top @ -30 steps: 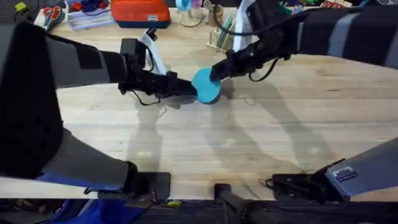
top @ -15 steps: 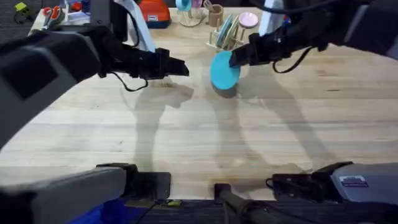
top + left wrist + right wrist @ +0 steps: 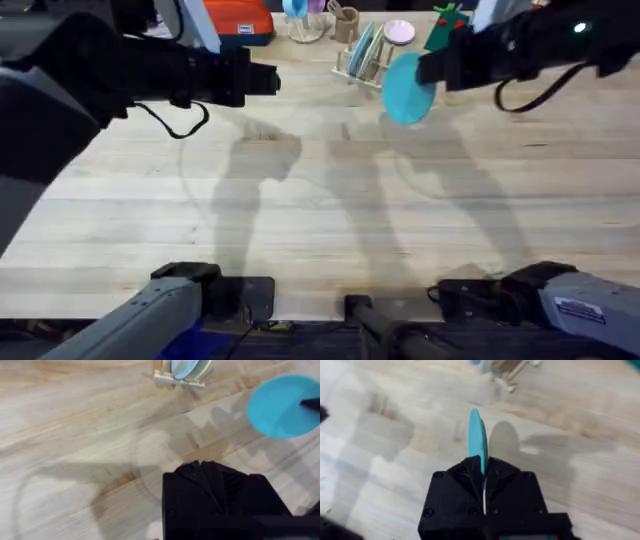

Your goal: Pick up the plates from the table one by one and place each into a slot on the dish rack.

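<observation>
The right tool [image 3: 483,477] is clamped on the rim of a turquoise plate [image 3: 408,88], its black fingers [image 3: 470,472] pressed to either face. In the right wrist view the plate stands edge-on as a thin blue blade rising out of the fingers. From overhead it reads as a plain, flat, bright turquoise disc with no pattern, turned on edge so its round face shows, held clear above the surface [image 3: 330,210]. The left wrist view shows that same face as a smooth, evenly coloured circle with a dark fingertip overlapping its rim.

Just beyond the plate, toward ten o'clock in the overhead view, sits the dish rack [image 3: 362,55], a small pale wooden frame with thin upright dowels. It already carries plates standing on edge: paler blue-green ones, while what looks like a pink one lies face-up just beyond its three o'clock end. The held plate is near the rack but apart from it.

The left tool [image 3: 262,78] hangs well apart at nine o'clock of the plate, carrying nothing; its fingers look drawn together in the left wrist view, though I cannot tell for certain. The surface is light butcher-block wood with plank grain, crossed by the arms' soft shadows.
</observation>
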Motion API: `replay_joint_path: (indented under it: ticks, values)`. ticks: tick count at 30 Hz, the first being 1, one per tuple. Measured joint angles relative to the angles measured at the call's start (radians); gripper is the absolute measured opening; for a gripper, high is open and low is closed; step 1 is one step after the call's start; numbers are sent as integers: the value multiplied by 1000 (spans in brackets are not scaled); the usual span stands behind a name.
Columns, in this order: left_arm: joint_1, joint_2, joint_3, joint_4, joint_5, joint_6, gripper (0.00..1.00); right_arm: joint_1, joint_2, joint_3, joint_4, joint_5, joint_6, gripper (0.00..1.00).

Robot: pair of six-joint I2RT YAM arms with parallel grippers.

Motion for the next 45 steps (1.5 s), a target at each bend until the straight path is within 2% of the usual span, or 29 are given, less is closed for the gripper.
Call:
replay_joint_path:
  ticks: [7,15,16,17,21,22,23,33,40,45]
  values:
    - [-37,-12,31,-7,-82,27,38,-2,-4,128,-87,95,5,29]
    - [-108,-12,73,-25,-170,62,40,-2,-5,213,-156,174,42,29]
    - [-113,-12,79,-25,-177,68,101,-2,-5,216,-158,184,48,28]
    - [-116,-12,83,-25,-179,72,206,-2,-5,219,-161,191,54,29]
    - [-117,-12,88,-43,-194,72,836,-2,-5,220,-182,208,69,29]
    - [-117,-12,88,-48,-196,70,948,-2,-5,220,-183,211,70,29]
    - [-117,-12,88,-52,-198,72,982,-2,-5,220,-183,213,72,29]
    - [-117,-12,88,-55,-203,74,996,-2,-5,220,-185,212,76,29]
    - [-117,-12,88,-55,-203,74,995,-1,-5,220,-184,156,82,29]
    - [-117,-12,88,-55,-203,74,996,0,-5,220,-171,164,162,28]
